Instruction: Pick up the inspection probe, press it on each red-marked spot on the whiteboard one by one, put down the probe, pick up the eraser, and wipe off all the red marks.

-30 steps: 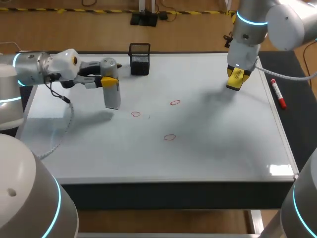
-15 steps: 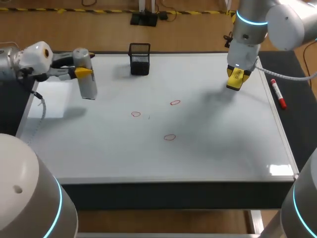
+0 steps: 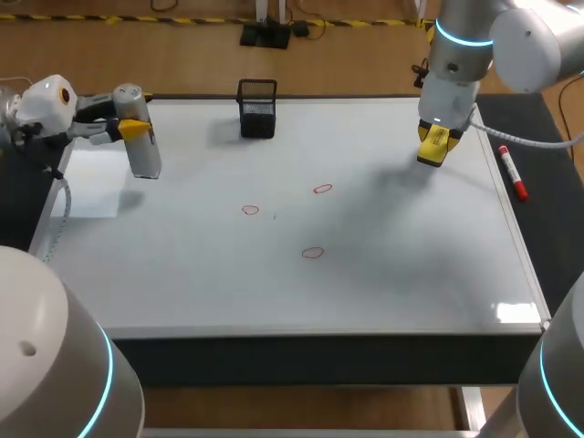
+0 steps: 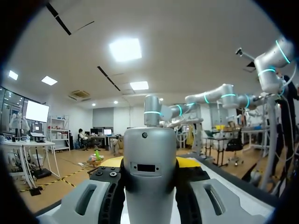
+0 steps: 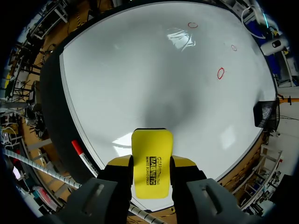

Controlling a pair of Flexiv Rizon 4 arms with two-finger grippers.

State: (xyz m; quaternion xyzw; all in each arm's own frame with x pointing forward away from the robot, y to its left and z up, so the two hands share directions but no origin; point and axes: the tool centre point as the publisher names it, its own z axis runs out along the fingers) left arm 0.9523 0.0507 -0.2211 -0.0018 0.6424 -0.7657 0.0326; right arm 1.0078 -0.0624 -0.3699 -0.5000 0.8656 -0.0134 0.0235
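Probe [image 3: 144, 157] — smooth grey cylinder — hangs clamped in left gripper [image 3: 134, 130] over the far left corner of the glossy whiteboard [image 3: 401, 283]. Right gripper [image 3: 435, 144] pinches flat yellow eraser [image 5: 152, 161] — three red rings [image 3: 313, 253] lie mid-board.

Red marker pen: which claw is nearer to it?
Right. The right claw, shut on the eraser, is near the marker pen; the left claw is at the whiteboard's opposite end.
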